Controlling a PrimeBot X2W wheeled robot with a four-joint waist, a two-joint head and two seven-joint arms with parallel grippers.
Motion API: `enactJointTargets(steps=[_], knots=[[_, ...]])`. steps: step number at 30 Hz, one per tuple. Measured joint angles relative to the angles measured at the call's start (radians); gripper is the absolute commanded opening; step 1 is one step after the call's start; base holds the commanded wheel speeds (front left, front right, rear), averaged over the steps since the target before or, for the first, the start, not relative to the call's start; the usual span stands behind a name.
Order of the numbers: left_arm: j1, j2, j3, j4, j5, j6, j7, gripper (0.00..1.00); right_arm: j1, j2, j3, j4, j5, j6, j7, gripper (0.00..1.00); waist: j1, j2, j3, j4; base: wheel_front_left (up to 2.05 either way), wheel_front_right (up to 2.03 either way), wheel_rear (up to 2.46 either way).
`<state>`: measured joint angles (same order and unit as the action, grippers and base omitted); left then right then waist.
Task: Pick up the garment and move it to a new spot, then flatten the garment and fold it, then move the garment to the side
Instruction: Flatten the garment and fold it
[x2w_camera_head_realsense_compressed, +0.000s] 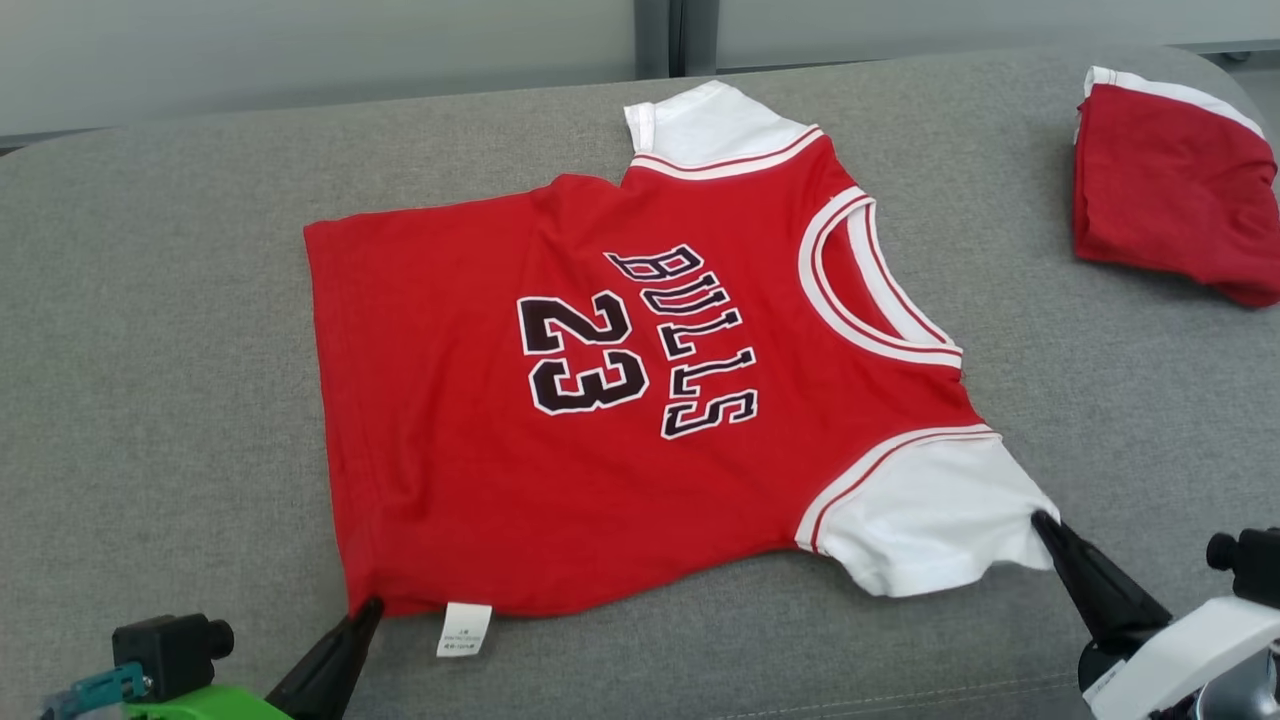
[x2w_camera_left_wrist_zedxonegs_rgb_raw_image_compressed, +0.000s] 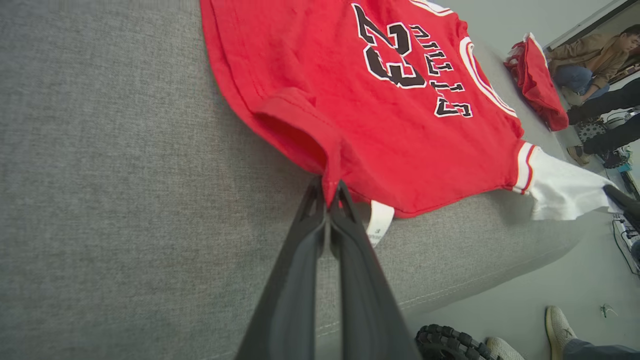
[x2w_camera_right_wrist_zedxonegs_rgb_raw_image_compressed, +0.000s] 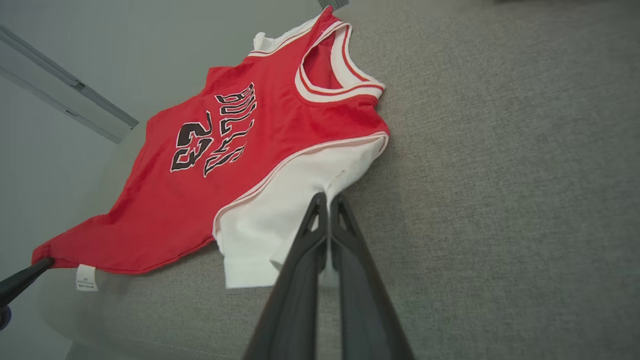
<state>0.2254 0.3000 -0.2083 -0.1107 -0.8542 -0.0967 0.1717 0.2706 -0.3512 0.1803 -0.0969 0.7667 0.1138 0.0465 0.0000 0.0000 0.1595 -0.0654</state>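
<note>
The garment (x2w_camera_head_realsense_compressed: 480, 440) (x2w_camera_left_wrist_zedxonegs_rgb_raw_image_compressed: 350, 90) (x2w_camera_right_wrist_zedxonegs_rgb_raw_image_compressed: 220, 165) is a red jersey with white sleeves and black "BULLS 23" lettering, spread face up on the grey cushion (x2w_camera_head_realsense_compressed: 150, 300). My left gripper (x2w_camera_head_realsense_compressed: 368, 606) (x2w_camera_left_wrist_zedxonegs_rgb_raw_image_compressed: 329, 192) is shut on the near hem corner, beside a white care label (x2w_camera_head_realsense_compressed: 464, 628). Along the near edge to the right, my right gripper (x2w_camera_head_realsense_compressed: 1043, 520) (x2w_camera_right_wrist_zedxonegs_rgb_raw_image_compressed: 327, 197) is shut on the edge of the near white sleeve (x2w_camera_head_realsense_compressed: 930, 520). Both pinched spots are pulled slightly up off the cushion.
A second red and white garment (x2w_camera_head_realsense_compressed: 1170, 190) lies folded at the cushion's far right. The cushion's front edge (x2w_camera_left_wrist_zedxonegs_rgb_raw_image_compressed: 475, 285) runs just behind my grippers, with floor below. A person sits in the background (x2w_camera_left_wrist_zedxonegs_rgb_raw_image_compressed: 590, 55), and shoes (x2w_camera_left_wrist_zedxonegs_rgb_raw_image_compressed: 560, 330) stand on the floor.
</note>
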Motion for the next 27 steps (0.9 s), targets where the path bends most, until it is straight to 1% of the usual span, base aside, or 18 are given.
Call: enactJointTargets(steps=[6, 11, 12, 15, 17, 27], knots=[[-0.035, 0.036, 0.02, -0.084, -0.006, 0.02, 0.048, 0.0, -0.07, -0.031, -0.017, -0.046, 0.006, -0.001, 0.044, 0.0, 0.0, 0.0, 0.03, 0.004, 0.0, 0.0, 0.0], [-0.066, 0.061, 0.045, -0.121, -0.014, 0.053, 0.092, 0.0, -0.121, -0.057, -0.036, -0.061, 0.018, -0.005, 0.082, 0.0, 0.0, 0.0, 0.063, 0.007, 0.0, 0.0, 0.0], [-0.073, 0.063, 0.047, -0.127, -0.019, 0.056, 0.101, 0.0, -0.13, -0.059, -0.039, -0.063, 0.02, -0.011, 0.088, 0.0, 0.0, 0.0, 0.071, 0.008, 0.0, 0.0, 0.0], [-0.095, 0.065, 0.05, -0.143, -0.032, 0.07, 0.124, 0.0, -0.162, -0.065, -0.046, -0.069, 0.024, -0.012, 0.106, 0.0, 0.0, 0.0, 0.093, 0.01, 0.0, 0.0, 0.0], [-0.112, 0.067, 0.055, -0.153, -0.033, 0.075, 0.136, 0.0, -0.195, -0.068, -0.052, -0.075, 0.025, -0.02, 0.115, 0.0, 0.0, 0.0, 0.108, 0.012, 0.0, 0.0, 0.0], [-0.192, 0.074, 0.054, -0.162, -0.053, 0.12, 0.2, 0.0, -0.324, -0.073, -0.054, -0.078, 0.036, -0.028, 0.158, 0.0, 0.0, 0.0, 0.177, 0.016, 0.0, 0.0, 0.0]])
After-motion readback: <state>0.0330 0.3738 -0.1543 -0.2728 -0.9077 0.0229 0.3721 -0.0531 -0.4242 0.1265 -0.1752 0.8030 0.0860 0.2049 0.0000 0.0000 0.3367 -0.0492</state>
